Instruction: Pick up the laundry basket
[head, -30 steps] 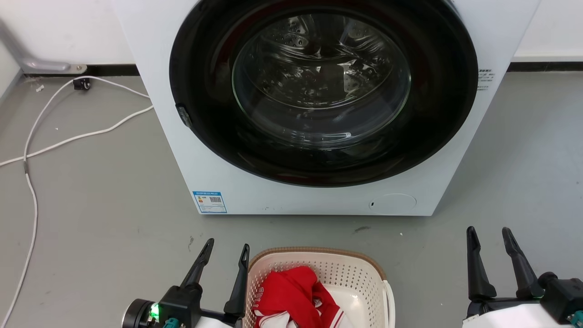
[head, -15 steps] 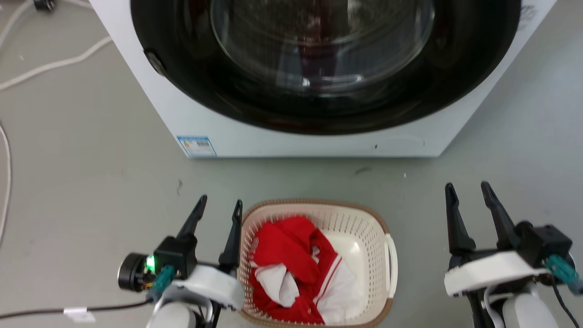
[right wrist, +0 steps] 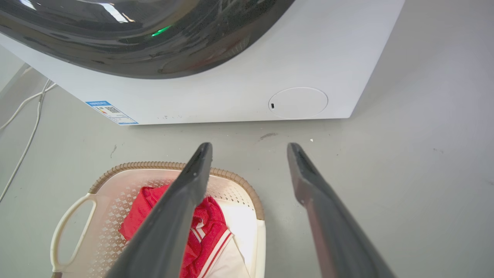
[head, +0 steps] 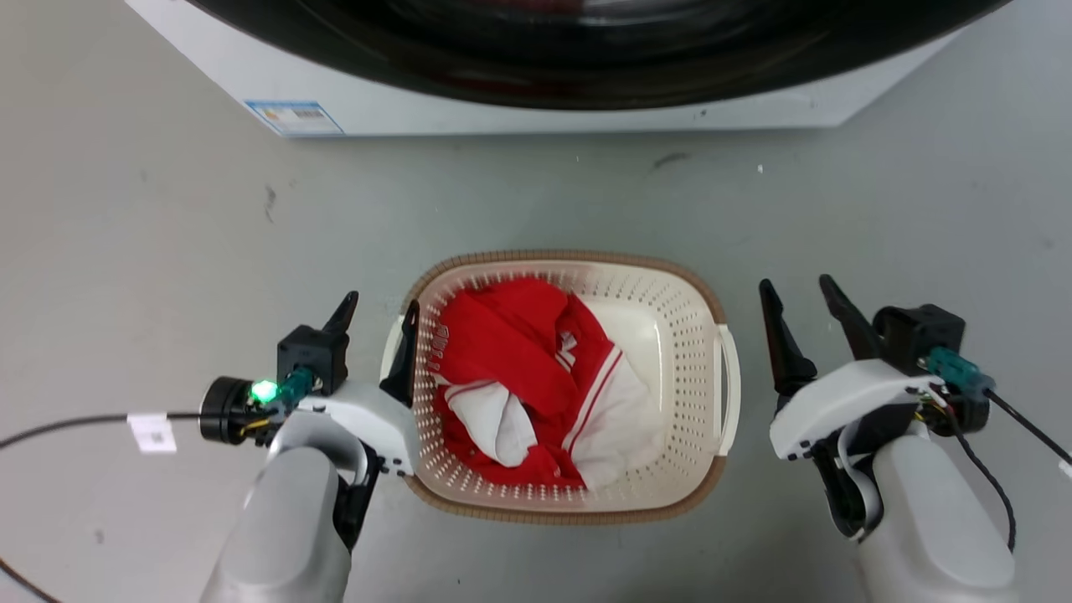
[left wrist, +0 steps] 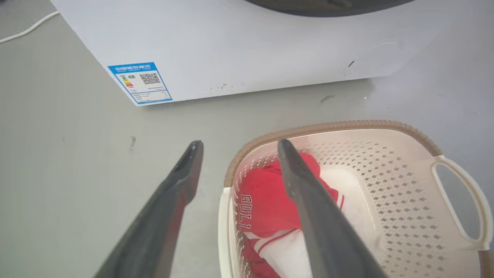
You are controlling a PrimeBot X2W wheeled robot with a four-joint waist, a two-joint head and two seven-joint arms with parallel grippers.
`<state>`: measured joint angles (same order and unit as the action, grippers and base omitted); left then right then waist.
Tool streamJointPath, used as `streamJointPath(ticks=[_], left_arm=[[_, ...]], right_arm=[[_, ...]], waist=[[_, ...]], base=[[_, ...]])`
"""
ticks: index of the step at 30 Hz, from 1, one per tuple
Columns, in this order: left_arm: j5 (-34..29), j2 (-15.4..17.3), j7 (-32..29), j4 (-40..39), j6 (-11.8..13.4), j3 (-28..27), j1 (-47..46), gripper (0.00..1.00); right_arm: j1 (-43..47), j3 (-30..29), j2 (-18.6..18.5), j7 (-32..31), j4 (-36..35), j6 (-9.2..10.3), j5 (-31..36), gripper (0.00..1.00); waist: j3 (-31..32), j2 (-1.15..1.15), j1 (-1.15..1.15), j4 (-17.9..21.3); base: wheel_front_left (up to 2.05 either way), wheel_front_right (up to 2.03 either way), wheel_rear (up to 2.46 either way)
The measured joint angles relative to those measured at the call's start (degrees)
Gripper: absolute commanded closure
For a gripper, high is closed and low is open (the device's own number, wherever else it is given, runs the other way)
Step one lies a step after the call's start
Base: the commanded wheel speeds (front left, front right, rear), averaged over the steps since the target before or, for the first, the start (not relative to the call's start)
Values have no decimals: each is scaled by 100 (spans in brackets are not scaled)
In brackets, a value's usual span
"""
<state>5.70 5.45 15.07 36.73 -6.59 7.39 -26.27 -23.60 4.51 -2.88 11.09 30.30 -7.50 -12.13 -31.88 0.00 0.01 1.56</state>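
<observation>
The laundry basket (head: 670, 335) stands on the grey floor in front of the washer, cream and perforated with a brown rim, holding red and white clothes (head: 519, 352). My left gripper (head: 382, 303) is open at the basket's left edge, one finger outside and the other over the rim by the left handle (head: 390, 352). In the left wrist view the left gripper (left wrist: 240, 143) straddles that rim of the basket (left wrist: 386, 173). My right gripper (head: 794, 283) is open just right of the right handle (head: 731, 377), apart from it. The right wrist view shows the right gripper (right wrist: 250, 146) beside the basket (right wrist: 112, 193).
The white washer (head: 502, 109) with its dark round door stands close behind the basket. A black cable with a white tag (head: 67, 423) trails from my left wrist across the floor. A white cord (right wrist: 27, 127) lies on the floor left of the washer.
The head camera has tilted down, so the washer slid up and the whole basket came into view. My right gripper now stands closer to the basket's right handle. The left stays at the left rim.
</observation>
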Motion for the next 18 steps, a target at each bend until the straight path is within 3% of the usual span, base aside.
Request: streamJointPath(ticks=[7,18], left_arm=[[35,178,-2,1388,-49,167,-799,0],[148,270,-172,2800,-81,645,-1772,0]], right_arm=[[-758,105,-2,-166,1425,0,-70,0],[-1671,951,0,-460,2961,-1,-664,0]], waist=[[-578,0,0,68],[-1093,0,0,46]], base=[[0,0,0],[0,0,0]])
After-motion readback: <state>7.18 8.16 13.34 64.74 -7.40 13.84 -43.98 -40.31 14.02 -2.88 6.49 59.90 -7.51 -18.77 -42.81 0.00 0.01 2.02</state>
